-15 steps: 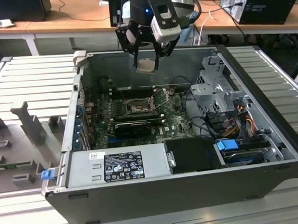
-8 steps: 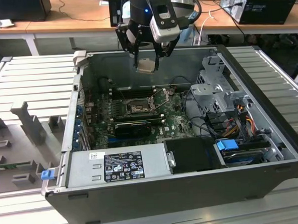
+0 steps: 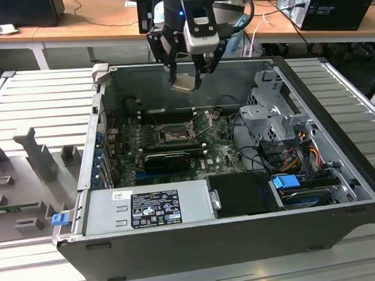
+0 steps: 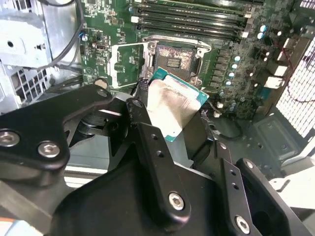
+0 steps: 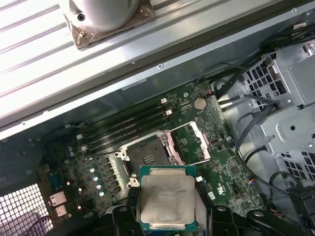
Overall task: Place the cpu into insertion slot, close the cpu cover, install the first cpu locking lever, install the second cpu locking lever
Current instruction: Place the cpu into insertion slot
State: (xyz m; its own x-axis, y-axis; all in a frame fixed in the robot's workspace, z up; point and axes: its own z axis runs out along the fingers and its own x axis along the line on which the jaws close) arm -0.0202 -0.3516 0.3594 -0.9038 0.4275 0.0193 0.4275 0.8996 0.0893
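Green board (image 5: 231, 169) beneath silvery-tan square cpu (image 5: 165, 202)

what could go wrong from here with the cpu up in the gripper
1. The cpu looks tilted in the gripper; it may land askew in the slot and not seat.
2. It hangs high over the board, held by its edges; a slip would drop it.
3. The open cover stands right beside the slot; the gripper could catch it going down.

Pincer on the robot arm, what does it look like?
The pincer is black, built from jointed metal bars held by silver screws. Above it sits a silvery-white body with a small blue light, and black cables loop beside it.
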